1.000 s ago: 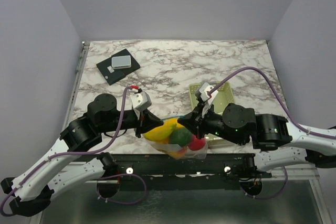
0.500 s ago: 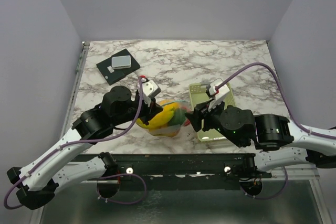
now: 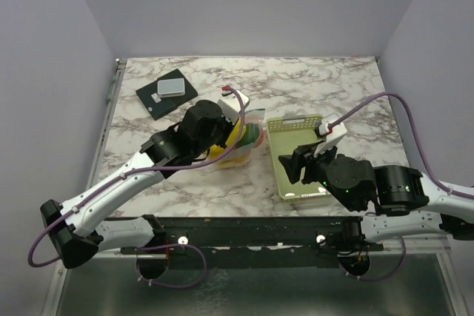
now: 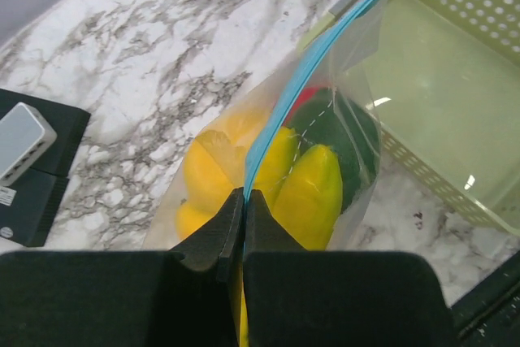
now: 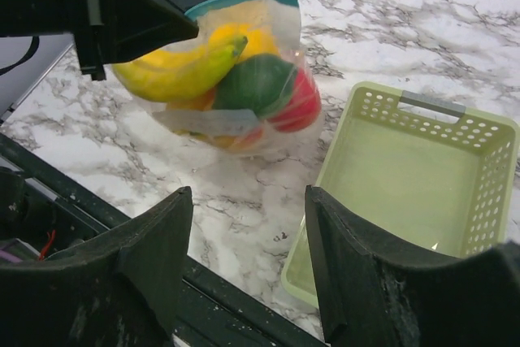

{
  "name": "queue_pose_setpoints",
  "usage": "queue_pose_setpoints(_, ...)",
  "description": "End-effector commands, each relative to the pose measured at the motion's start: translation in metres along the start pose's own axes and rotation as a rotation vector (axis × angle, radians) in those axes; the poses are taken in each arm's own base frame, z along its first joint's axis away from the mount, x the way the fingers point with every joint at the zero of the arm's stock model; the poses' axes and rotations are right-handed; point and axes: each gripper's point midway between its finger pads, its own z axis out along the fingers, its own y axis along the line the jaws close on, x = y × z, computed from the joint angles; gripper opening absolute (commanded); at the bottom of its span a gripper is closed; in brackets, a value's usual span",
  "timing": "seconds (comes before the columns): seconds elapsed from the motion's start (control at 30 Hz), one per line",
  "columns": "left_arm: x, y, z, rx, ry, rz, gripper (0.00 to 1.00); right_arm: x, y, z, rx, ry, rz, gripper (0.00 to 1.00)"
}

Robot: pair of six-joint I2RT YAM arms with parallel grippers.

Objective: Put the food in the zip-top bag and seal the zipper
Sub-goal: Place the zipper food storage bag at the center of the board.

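Observation:
The clear zip-top bag (image 3: pixel 248 138) sits left of centre, with the food inside: yellow banana-like pieces (image 4: pixel 313 193), a green fruit (image 5: pixel 256 83) and a red one (image 5: pixel 296 107). My left gripper (image 4: pixel 244 197) is shut on the near end of the zipper (image 4: pixel 309 79), which runs away from it as one light blue line. I cannot tell whether the bag's bottom touches the marble. My right gripper (image 5: pixel 248 201) stands open and holds nothing. It is on the right side of the bag, apart from it, by the basket's left corner (image 3: pixel 295 164).
A pale green mesh basket (image 3: pixel 285 155) lies right of the bag, with nothing inside it in the right wrist view (image 5: pixel 487 160). A black pad bearing a small white box (image 3: pixel 167 92) lies at the back left. The table's dark front rail (image 5: pixel 236 306) runs nearer the front than my right fingers.
My right gripper has opened and drawn back to the right, away from the bag. My left arm has carried the bag from the near edge out toward the table's middle.

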Motion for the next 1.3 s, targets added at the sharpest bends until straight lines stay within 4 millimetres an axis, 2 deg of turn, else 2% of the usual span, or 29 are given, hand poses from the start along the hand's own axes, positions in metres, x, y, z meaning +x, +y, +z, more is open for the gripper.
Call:
queue_pose_setpoints(0.0,-0.049,0.030,0.010,-0.158,-0.115,0.045,0.00,-0.003,-0.016,-0.007,0.036,-0.028,0.046,0.63)
queue_pose_setpoints(0.17,-0.054,0.047,0.036,-0.234,-0.083,0.110,0.00,-0.006,-0.024,-0.013,0.031,-0.045,0.066,0.63)
queue_pose_setpoints(0.37,-0.050,0.103,0.074,-0.290,-0.065,0.089,0.00,-0.014,-0.034,-0.022,0.022,-0.068,0.079,0.63)
queue_pose_setpoints(0.53,-0.056,0.144,0.088,-0.379,-0.084,0.075,0.00,-0.015,-0.038,-0.027,0.005,-0.075,0.085,0.64)
queue_pose_setpoints(0.67,-0.057,0.163,0.098,-0.418,-0.079,0.076,0.00,-0.014,-0.038,-0.026,0.002,-0.074,0.081,0.64)
queue_pose_setpoints(0.8,-0.035,0.156,0.119,-0.382,-0.028,0.061,0.00,-0.010,-0.037,-0.024,0.004,-0.070,0.074,0.65)
queue_pose_setpoints(0.97,0.017,0.133,0.145,-0.303,0.044,-0.047,0.00,-0.004,-0.032,-0.021,-0.009,-0.063,0.072,0.66)
queue_pose_setpoints(1.1,0.058,0.111,0.153,-0.278,0.102,-0.132,0.00,0.000,-0.027,-0.019,-0.020,-0.049,0.064,0.66)
queue_pose_setpoints(1.17,0.065,0.093,0.155,-0.259,0.109,-0.137,0.00,0.001,-0.025,-0.018,-0.023,-0.045,0.063,0.66)
queue_pose_setpoints(1.27,0.071,0.077,0.154,-0.249,0.115,-0.170,0.00,0.002,-0.022,-0.017,-0.030,-0.040,0.066,0.66)
